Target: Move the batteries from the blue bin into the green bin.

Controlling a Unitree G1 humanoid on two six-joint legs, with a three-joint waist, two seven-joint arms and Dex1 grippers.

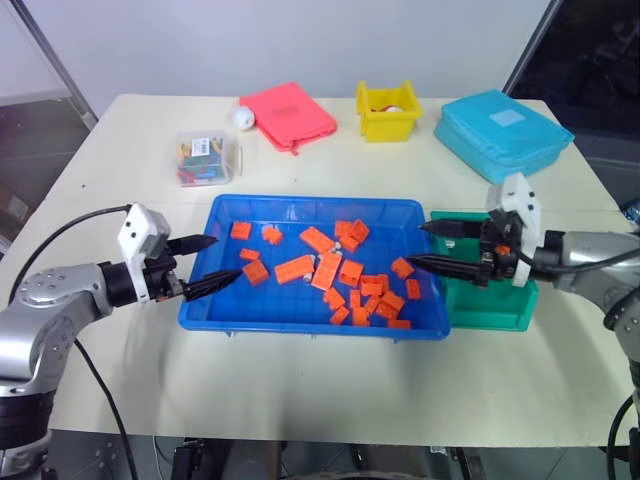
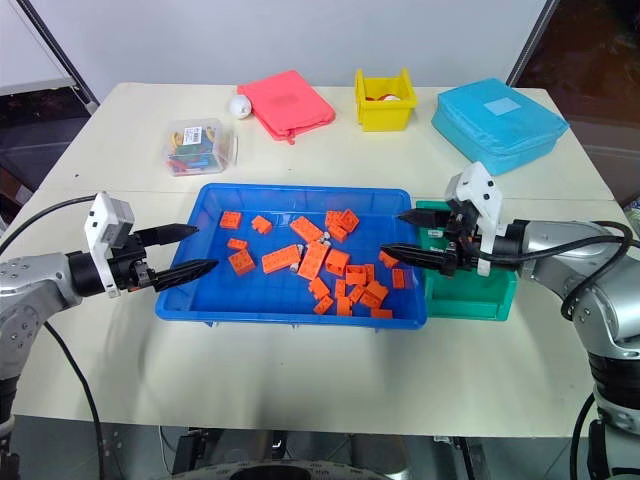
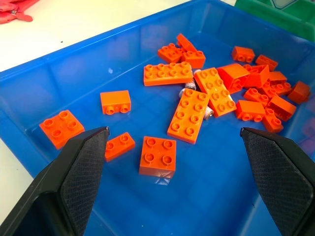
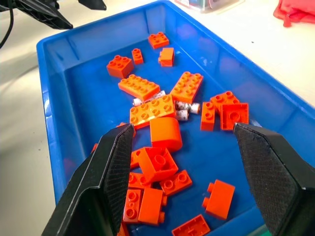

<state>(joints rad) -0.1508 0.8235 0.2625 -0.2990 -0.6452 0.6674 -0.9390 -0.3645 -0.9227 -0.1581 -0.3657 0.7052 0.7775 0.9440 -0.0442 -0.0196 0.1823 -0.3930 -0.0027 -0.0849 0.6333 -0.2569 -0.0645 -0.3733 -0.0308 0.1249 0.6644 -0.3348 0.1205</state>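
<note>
Hovering at the left end of the blue bin [image 1: 225,310], the left claw [image 1: 212,262] has its two black fingers spread apart and holds nothing. Its tips reach just over the bin's left rim, and the nearest orange bricks [image 1: 330,270] lie just ahead of them on the bin floor.

The right claw [image 1: 428,246] stands opposite, at the bin's right end, fingers likewise spread wide and empty. It points across the right rim toward the brick pile, and its wrist is above the green bin [image 1: 495,305], which sits touching or just beside the blue bin's right wall. What the green bin contains cannot be made out.

The batteries [image 4: 184,110] lie inside the blue bin, in the middle of the brick pile, ahead of both claws and touched by neither. In the right wrist view, several small silvery-white cylinders rest on the floor between long orange bricks, partly tucked under brick edges. In the left wrist view, two or three show beside a long brick; the exact count cannot be told.

Beyond both claws, on the far side of the table [image 1: 300,385], stand a yellow bin [image 1: 388,112], a red pouch [image 1: 287,115], a light-blue case [image 1: 502,130] and a clear box [image 1: 207,158].
</note>
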